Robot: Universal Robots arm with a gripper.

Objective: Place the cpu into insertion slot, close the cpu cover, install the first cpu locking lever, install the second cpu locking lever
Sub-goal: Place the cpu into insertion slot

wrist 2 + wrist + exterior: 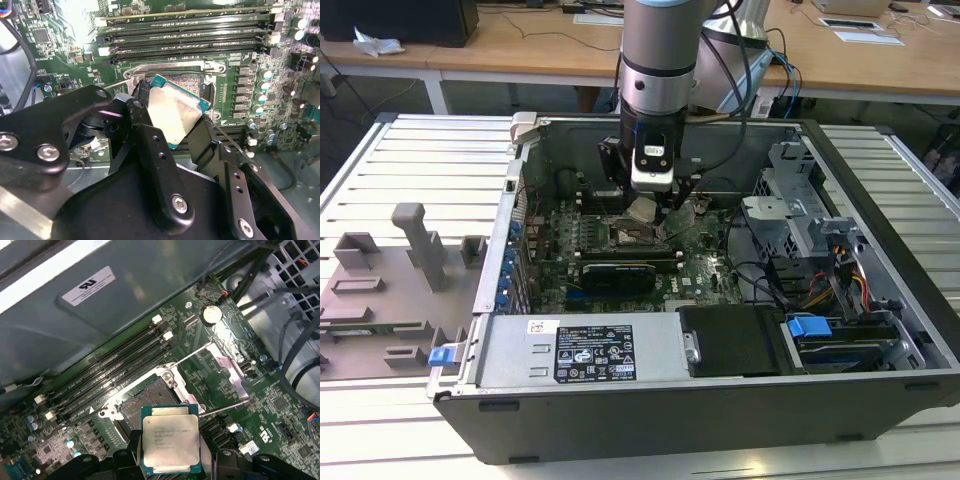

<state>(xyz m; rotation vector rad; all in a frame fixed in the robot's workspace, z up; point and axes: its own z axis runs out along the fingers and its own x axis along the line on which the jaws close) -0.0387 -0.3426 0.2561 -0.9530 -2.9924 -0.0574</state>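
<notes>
My gripper (645, 208) hangs inside the open computer case, shut on the cpu (642, 210), a square chip with a pale silver top. In both wrist views the black fingers (142, 102) clamp the cpu (175, 112) by two opposite edges, tilted, just above the insertion slot (190, 80). The slot (150, 395) lies bare, a dark square with a silver rim on the green motherboard. The cpu (170, 440) overlaps the slot's near edge. The cpu cover (230, 365) stands swung open beside the slot. Two thin locking levers (225, 408) stick out, unlatched.
Long memory slots (185, 35) run beside the socket. A black card (617, 272) lies on the board, with the grey power supply (590, 350) in front. Drive cage and cables (820, 260) fill the exterior view's right. Grey fixtures (380, 290) stand outside the case.
</notes>
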